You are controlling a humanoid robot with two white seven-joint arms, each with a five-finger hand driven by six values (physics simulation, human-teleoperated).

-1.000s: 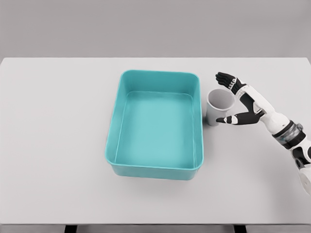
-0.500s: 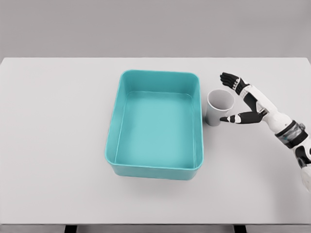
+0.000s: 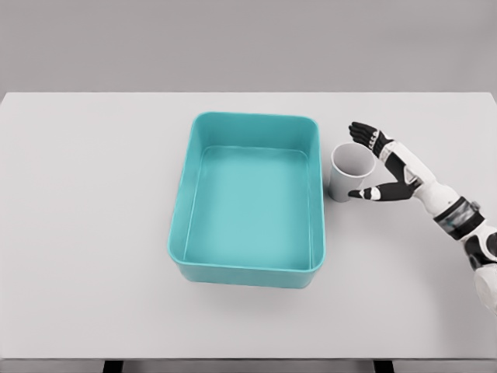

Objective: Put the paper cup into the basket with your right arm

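A white paper cup (image 3: 349, 170) stands upright on the table, just right of the teal basket (image 3: 247, 264). My right hand (image 3: 365, 163) is at the cup's right side, fingers spread. The thumb (image 3: 366, 193) lies at the cup's near side and the fingertips (image 3: 359, 129) reach past its far rim. The hand is open around the cup and does not grip it. The basket has nothing in it. The left arm does not show.
The white table (image 3: 93, 233) spreads wide to the left and front of the basket. Its far edge runs behind the basket, with a grey wall beyond.
The right hand drew back slightly to the right, then came in again toward the cup. The cup has stayed where it was.
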